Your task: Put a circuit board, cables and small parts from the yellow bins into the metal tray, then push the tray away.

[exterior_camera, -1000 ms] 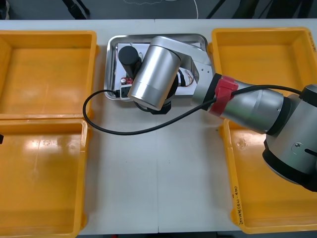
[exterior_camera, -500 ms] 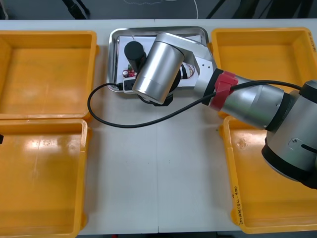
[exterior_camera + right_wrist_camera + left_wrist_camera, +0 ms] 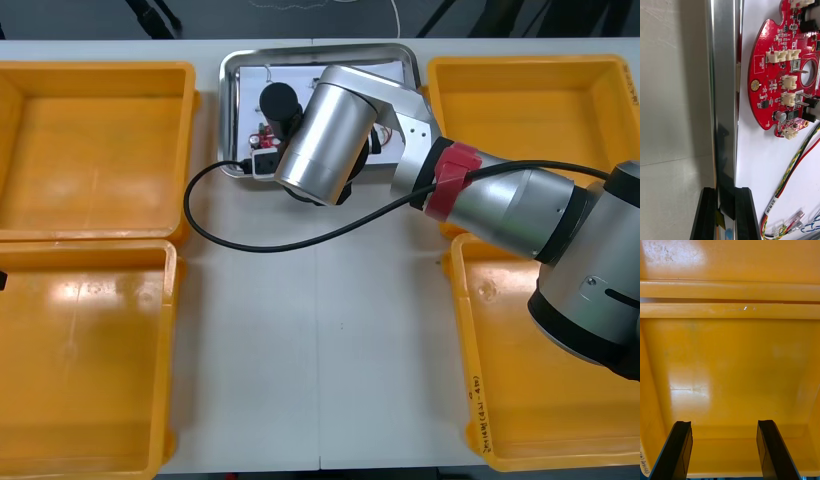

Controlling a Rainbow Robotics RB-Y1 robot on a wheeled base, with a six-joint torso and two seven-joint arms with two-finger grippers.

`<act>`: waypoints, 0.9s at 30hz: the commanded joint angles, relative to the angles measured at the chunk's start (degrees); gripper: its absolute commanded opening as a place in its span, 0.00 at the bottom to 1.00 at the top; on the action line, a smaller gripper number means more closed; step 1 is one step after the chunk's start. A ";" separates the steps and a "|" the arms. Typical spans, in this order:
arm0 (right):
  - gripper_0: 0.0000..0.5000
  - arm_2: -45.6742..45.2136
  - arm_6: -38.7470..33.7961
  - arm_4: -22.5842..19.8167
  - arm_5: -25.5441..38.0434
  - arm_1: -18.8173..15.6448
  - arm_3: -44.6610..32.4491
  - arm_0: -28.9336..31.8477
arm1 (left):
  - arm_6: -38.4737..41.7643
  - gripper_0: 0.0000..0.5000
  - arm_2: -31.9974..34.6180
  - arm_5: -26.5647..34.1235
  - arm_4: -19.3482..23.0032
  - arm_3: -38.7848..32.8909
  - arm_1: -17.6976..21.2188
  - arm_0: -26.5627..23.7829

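Shiny metal tray (image 3: 723, 93), glossy yellow plastic bins (image 3: 95, 130), smooth matt table (image 3: 320, 350)

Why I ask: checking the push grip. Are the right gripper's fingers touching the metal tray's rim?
Touching. The right wrist view shows the right gripper shut on the metal tray's rim, a finger against each side, no gap.

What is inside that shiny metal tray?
The metal tray holds a round red circuit board and a red and yellow cable on white. The black cable over the table is the robot arm's own. The right gripper clamps the rim, and its arm covers the rest.
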 commanded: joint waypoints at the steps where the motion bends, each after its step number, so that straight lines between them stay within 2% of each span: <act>1: 0.00 -2.01 1.88 0.90 -0.45 0.94 -0.21 -3.57 | -1.13 1.00 1.74 0.40 -0.51 -1.35 -0.75 1.28; 8: 0.00 -2.01 2.06 0.82 0.08 0.94 -0.12 -3.57 | -1.13 1.00 1.74 0.40 -0.51 -1.35 -0.75 1.28; 10: 0.15 -2.10 2.24 0.82 -0.01 1.03 -0.21 -3.57 | -1.13 1.00 1.74 0.40 -0.51 -1.35 -0.75 1.28; 11: 0.19 -2.10 2.32 0.82 0.08 0.94 -0.21 -3.57 | -1.13 1.00 1.74 0.40 -0.51 -1.35 -0.75 1.28; 13: 0.45 -2.19 2.68 0.82 0.08 0.94 -0.12 -3.57 | -1.13 1.00 1.74 0.40 -0.51 -1.35 -0.75 1.28; 14: 0.53 -2.28 2.76 0.82 0.08 0.94 -0.21 -3.57 | -1.13 1.00 1.74 0.40 -0.51 -1.35 -0.75 1.28; 16: 0.81 -2.36 3.11 0.82 0.08 0.94 -0.38 -3.57 | -1.13 1.00 1.74 0.40 -0.51 -1.35 -0.75 1.28; 17: 0.89 -2.36 3.47 0.82 0.17 0.94 -0.38 -3.57 | -1.13 1.00 1.74 0.40 -0.51 -1.35 -0.75 1.28; 19: 0.98 -2.45 3.82 0.82 0.60 0.94 -0.56 -3.57 | -1.13 1.00 1.74 0.40 -0.51 -1.35 -0.75 1.28; 27: 1.00 -5.53 5.93 -0.68 5.00 0.94 -2.76 -3.57 | -1.13 1.00 1.74 0.40 -0.51 -1.35 -0.75 1.28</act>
